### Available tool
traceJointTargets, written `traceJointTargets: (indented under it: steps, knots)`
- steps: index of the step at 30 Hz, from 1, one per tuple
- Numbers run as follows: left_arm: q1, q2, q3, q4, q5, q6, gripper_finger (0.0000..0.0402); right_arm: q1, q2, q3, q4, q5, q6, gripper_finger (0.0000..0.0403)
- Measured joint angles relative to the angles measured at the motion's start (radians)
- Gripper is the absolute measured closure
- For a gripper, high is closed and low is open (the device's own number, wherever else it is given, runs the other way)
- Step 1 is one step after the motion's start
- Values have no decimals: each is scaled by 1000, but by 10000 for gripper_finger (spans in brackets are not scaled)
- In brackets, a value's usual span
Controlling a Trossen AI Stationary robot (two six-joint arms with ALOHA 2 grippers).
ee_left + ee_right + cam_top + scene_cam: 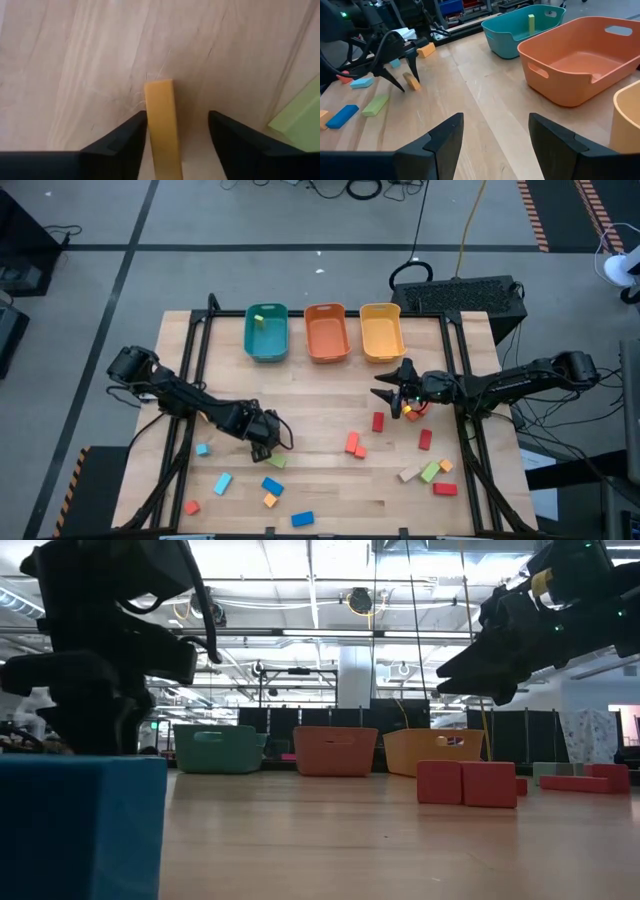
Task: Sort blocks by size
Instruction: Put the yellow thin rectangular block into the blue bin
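Note:
Small wooden blocks lie scattered over the near half of the table: red ones (378,421), blue ones (272,485), a green one (277,461). My left gripper (177,117) points down at the table, open, its fingers standing on either side of a yellow-orange bar (162,130) that rests on the wood. From the right wrist view the same bar (411,81) sits tilted between those fingers. My right gripper (495,135) hangs open and empty above the table's right half (395,392). One small green block (531,22) stands in the teal bin (266,332). My left gripper comes from above with its fingers along the bar's two long sides. One finger (132,132) stands right against the bar's side (148,125); I cannot tell whether it touches. The other finger stands clearly apart. The bar rests on the table.
Three bins stand in a row at the far edge: teal, orange (327,332), yellow (381,331). A group of tan, green, orange and red blocks (430,471) lies near the right front. A blue block (80,830) sits close to the low camera. Bare wood lies mid-table.

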State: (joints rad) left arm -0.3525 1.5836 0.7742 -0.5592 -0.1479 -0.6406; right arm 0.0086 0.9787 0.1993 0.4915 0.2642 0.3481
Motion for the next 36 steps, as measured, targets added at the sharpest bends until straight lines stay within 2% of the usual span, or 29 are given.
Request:
traceJointTargets:
  steps: [8,10,15,21,26,30,36]
  knots:
    - [29,-1,0,-8,-15,6,320,0,0,0,4,1,6,193]
    - [47,-2,0,-12,-20,22,337,0,0,0,4,1,4,193]
    - [117,-27,1,-55,-35,59,339,0,0,0,1,1,-37,193]
    - [227,-93,57,-164,-70,153,334,0,0,0,-26,1,-53,193]
    - [330,-169,111,-224,-165,238,332,0,0,0,-34,1,-53,193]
    - [439,-214,163,-281,-233,295,331,0,0,0,-36,1,-53,193]
    - [627,-232,225,-267,-282,339,331,0,0,0,-44,1,-49,193]
